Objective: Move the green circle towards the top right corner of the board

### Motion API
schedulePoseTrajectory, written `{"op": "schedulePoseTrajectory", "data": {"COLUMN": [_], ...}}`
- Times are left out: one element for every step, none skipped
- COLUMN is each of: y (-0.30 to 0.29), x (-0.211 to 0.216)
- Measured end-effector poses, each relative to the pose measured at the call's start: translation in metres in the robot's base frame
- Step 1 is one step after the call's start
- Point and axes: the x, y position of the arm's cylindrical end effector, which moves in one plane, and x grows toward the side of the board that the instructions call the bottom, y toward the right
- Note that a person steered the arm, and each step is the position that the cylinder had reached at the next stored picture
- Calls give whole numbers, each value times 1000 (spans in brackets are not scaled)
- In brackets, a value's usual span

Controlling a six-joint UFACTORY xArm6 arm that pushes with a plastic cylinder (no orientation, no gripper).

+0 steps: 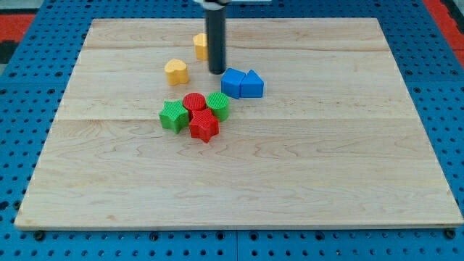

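The green circle point(218, 105) is a short green cylinder near the board's middle, touching a red circle point(193, 102) on its left. A red star point(204, 125) lies just below them and a green star point(173, 116) to their left. My tip point(217, 72) rests on the board above the green circle, a short gap away, just left of the blue blocks. The rod rises out of the view's top.
Two blue blocks point(242, 83) sit together right of the tip. A yellow heart point(176, 71) lies left of the tip and a yellow block point(201, 46) is partly behind the rod. The wooden board point(348, 159) lies on a blue pegboard.
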Motion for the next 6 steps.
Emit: {"op": "schedulePoseTrajectory", "data": {"y": [-24, -26, 11, 59, 46, 96], "x": [32, 51, 69, 87, 104, 122]}}
